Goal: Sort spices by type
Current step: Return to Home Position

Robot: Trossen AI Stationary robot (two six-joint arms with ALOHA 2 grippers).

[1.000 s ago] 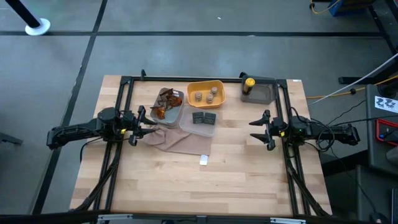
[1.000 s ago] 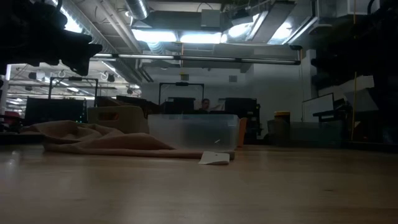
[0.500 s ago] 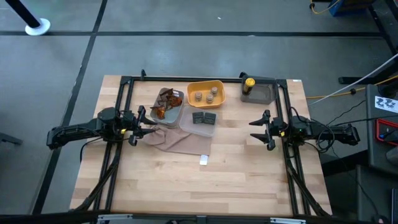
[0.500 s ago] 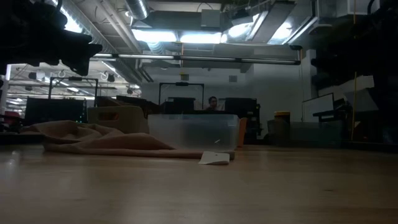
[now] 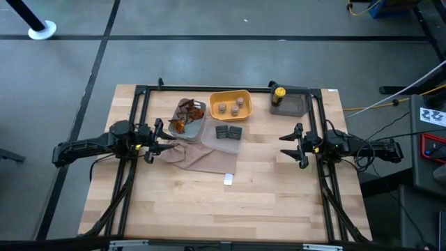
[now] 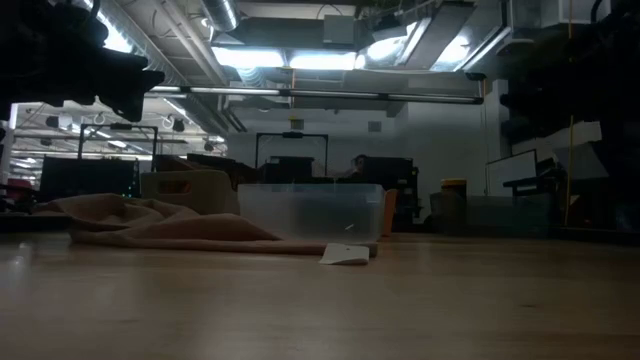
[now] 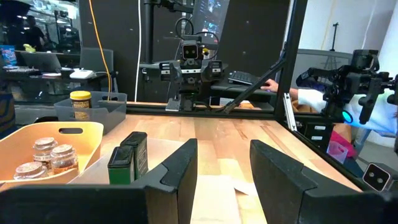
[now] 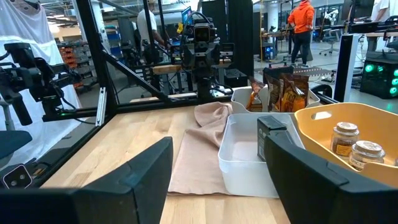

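Across the wooden table (image 5: 265, 202), the left gripper (image 5: 160, 137) and right gripper (image 5: 287, 146) hover at opposite edges, fingers partly open and holding nothing. The beige cloth (image 5: 202, 159) lies between them. Beyond it, foil packets (image 5: 185, 115) fill the grey tray (image 5: 196, 134), dark boxes (image 5: 228, 132) the clear tray (image 5: 214, 144), tan jars (image 5: 231, 107) the yellow tray (image 5: 230, 95), and the yellow-capped bottle (image 5: 279, 93) stands in a darker tray (image 5: 297, 106).

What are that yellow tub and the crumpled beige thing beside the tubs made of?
The yellow tub looks like smooth moulded plastic: even sheen, cut-out handle. The beige thing seems to be soft cloth, lying in folds and wrinkles.
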